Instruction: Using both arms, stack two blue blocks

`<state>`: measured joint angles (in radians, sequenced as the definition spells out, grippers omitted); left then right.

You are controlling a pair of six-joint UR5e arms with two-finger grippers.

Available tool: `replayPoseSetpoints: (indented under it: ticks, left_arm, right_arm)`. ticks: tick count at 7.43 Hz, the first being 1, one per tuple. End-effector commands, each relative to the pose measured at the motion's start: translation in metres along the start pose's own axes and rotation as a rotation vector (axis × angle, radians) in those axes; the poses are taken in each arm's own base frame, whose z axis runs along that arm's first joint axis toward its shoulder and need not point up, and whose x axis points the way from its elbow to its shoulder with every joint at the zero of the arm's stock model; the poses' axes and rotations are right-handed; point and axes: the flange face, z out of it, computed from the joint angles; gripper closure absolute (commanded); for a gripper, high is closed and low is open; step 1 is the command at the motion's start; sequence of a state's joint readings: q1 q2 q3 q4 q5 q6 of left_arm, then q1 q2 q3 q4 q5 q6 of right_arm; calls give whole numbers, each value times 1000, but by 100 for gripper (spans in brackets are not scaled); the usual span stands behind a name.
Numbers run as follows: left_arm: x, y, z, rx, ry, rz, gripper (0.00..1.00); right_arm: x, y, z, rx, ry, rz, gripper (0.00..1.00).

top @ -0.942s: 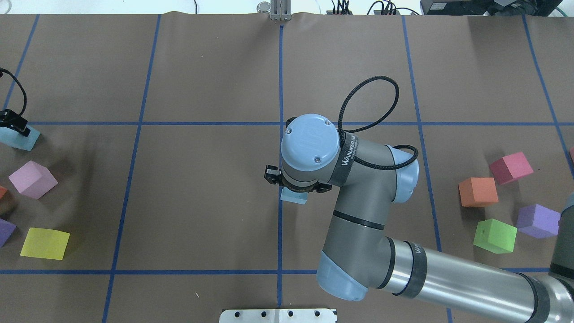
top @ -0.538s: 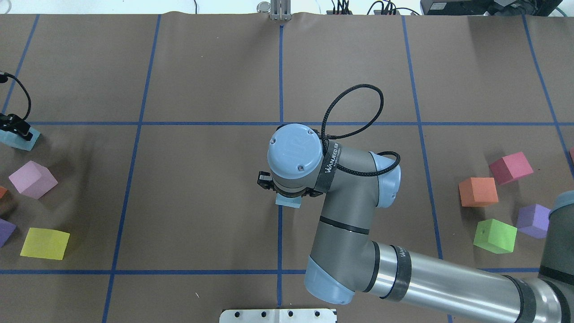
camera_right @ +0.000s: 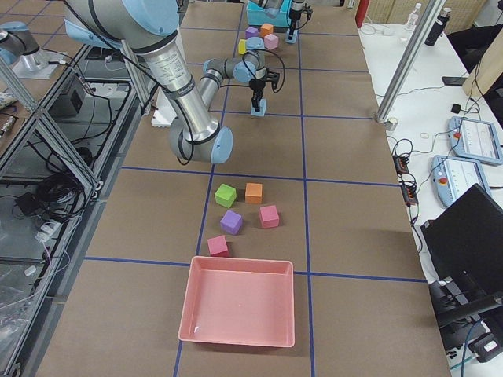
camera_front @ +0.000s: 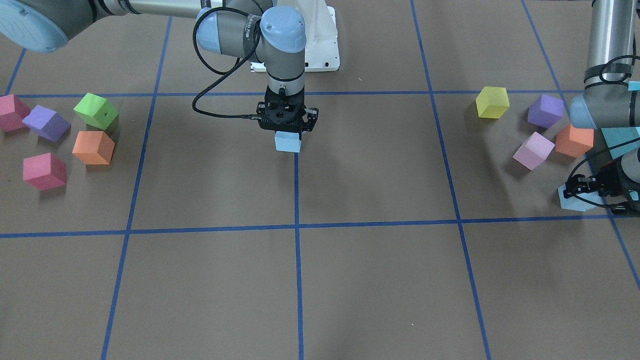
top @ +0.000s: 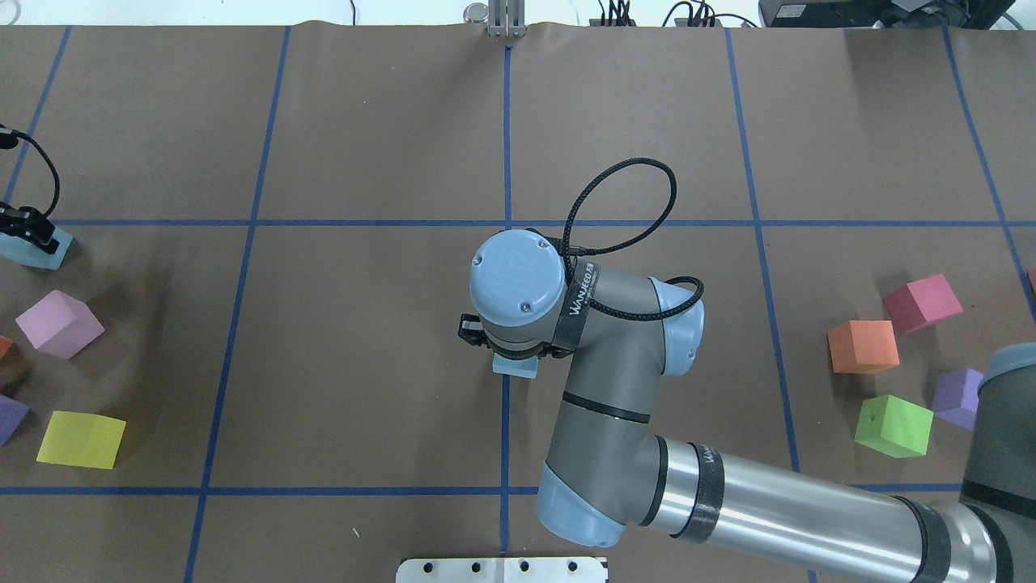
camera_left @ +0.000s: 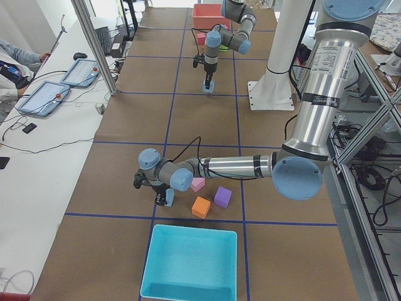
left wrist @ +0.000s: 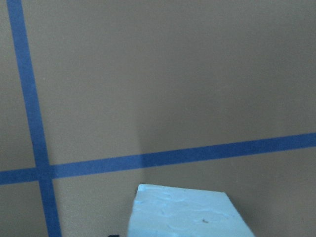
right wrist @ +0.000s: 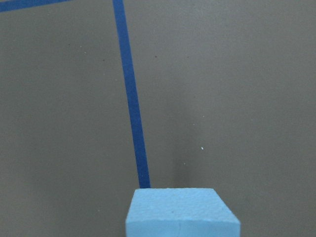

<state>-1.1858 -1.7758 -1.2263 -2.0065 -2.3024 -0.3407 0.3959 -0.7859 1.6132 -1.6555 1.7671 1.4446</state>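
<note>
My right gripper is shut on a pale blue block, holding it low over the centre tape line. In the overhead view only an edge of this block shows under the wrist. It fills the bottom of the right wrist view. My left gripper is at the table's left end, closing on the second blue block, which looks to be on or just above the table. That block also shows in the overhead view and the left wrist view.
Pink, yellow and purple cubes lie near the left gripper. Orange, magenta, green and purple cubes lie at the right. A turquoise bin and a pink bin stand at the table's ends.
My right arm has carried its blue block leftward in the overhead view, onto the centre tape line. The left gripper and its block have barely shifted.
</note>
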Motion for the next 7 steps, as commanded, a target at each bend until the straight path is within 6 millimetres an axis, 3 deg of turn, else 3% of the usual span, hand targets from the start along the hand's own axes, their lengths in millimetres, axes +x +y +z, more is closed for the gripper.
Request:
replayPoseSetpoints:
  ticks: [1,3,4,5,7]
  left_arm:
    - [15,-12,-10,20,14,12,56]
    - [38,-23,-26,18,60,13,56]
    - [63,-31,-41,9,137,-47,56]
    - [75,-34,-52,23,151,-68,56]
    - [84,-35,-61,27,158,-95,56]
  right_arm:
    - [-5,2,5,-4,9,-3,43]
    - [-5,2,12,-7,23,-9,43]
    - [-5,0,12,-4,8,-40,43]
    - [-8,-4,20,-2,6,-64,43]
    - [-20,-7,24,2,-21,-94,43]
